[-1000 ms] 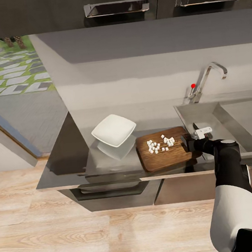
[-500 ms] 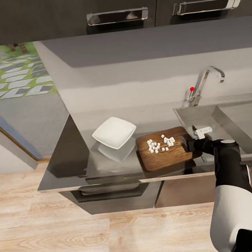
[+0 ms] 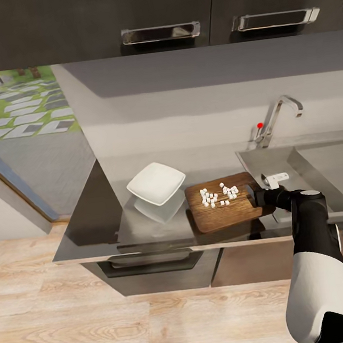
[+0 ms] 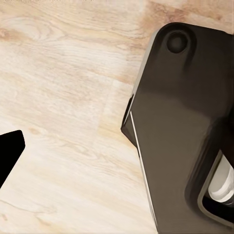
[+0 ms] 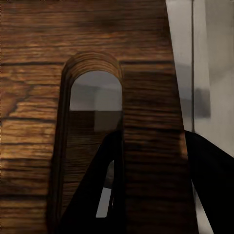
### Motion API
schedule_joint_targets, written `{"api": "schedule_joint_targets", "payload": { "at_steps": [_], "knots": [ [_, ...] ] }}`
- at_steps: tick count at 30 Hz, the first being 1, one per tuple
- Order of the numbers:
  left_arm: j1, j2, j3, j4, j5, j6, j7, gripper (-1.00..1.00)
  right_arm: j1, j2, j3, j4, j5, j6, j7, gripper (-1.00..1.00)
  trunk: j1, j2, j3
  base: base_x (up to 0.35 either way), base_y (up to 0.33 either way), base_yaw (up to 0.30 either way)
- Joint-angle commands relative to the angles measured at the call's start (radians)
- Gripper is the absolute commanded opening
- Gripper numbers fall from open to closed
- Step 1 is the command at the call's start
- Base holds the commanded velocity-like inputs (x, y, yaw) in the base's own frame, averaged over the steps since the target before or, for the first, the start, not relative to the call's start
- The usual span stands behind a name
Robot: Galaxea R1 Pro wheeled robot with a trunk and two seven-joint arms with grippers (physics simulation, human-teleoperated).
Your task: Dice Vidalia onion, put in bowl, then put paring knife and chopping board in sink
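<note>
At the counter's sink-side end, the right gripper (image 3: 256, 195) sits on the short edge of the chopping board (image 3: 219, 214), the edge with the oval slot handle. Right wrist view backs this up: one dark finger (image 5: 100, 183) shows through the slot (image 5: 92, 126), the other (image 5: 214, 180) sits outside the board's edge, so the jaws straddle the wood strip between slot and edge. Looks clamped on the board, opening no wider than that strip. Makes sense as a grip point: the slot is the only place a jaw gets purchase on a flat board. Diced onion (image 3: 219, 194), a scatter of small white cubes, sits on the board's upper face from the middle toward the bowl end. White square bowl (image 3: 156, 183) stands on the countertop (image 3: 91, 213) just beside the board's far short edge, apart from it. My read: the board gets lifted by the handle end and tipped so the cubes slide toward the bowl, hence holding the end opposite the bowl. Sink (image 3: 322, 174) is right beside the gripper, tap (image 3: 275, 118) behind. Paring knife: can't pick it out. Left wrist view has wood floor (image 4: 63, 97) and a dark robot part (image 4: 180, 126); one black fingertip (image 4: 9, 151) at the frame edge, left jaw state can't tell.
</note>
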State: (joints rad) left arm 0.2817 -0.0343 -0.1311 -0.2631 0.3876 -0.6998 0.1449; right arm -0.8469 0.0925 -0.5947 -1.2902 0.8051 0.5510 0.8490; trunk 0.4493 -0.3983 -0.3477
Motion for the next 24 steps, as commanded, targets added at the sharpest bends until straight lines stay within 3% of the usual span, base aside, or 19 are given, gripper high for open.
{"api": "schedule_joint_targets", "payload": {
  "at_steps": [1,24],
  "knots": [
    [0.001,0.001,-0.009,-0.002,0.002,-0.001,0.01,1.0,-0.001,0.001,-0.002,-0.002,0.006,0.003,0.008,-1.0,0.001,-0.002,0.0,0.0,0.0,0.0],
    [0.001,0.001,-0.009,-0.003,0.002,-0.001,0.01,1.0,-0.001,0.001,-0.004,-0.003,0.006,0.003,0.01,-1.0,0.001,-0.002,0.036,0.0,0.002,0.0]
  ]
}}
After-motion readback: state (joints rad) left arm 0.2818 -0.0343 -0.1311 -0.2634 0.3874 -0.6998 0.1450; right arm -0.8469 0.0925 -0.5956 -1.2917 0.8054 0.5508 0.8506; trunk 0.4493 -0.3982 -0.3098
